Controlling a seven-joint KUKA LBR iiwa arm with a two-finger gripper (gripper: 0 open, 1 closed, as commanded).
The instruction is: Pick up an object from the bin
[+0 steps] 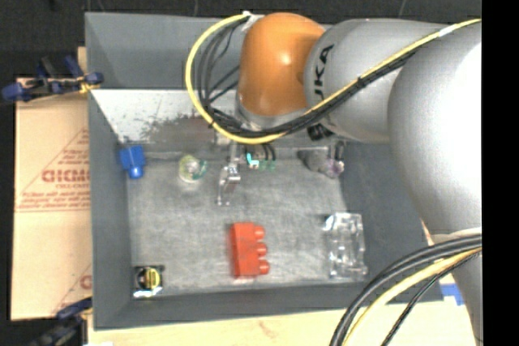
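My gripper (227, 184) hangs below the orange wrist cover, over the bin floor a little behind the middle. A small clear ball with a green tint (190, 168) lies just to its left. A small teal piece (260, 164) sits close on its right, partly under the wrist. A red block with three rounded knobs (247, 249) lies on the floor in front of the gripper, well apart from it. Nothing shows in the gripper's grasp.
A blue piece (131, 160) lies by the left wall. A small yellow and black tape measure (148, 278) sits in the front left corner. A clear plastic piece (345, 244) lies at the front right, and a purple-tinted piece (332, 167) lies under the arm.
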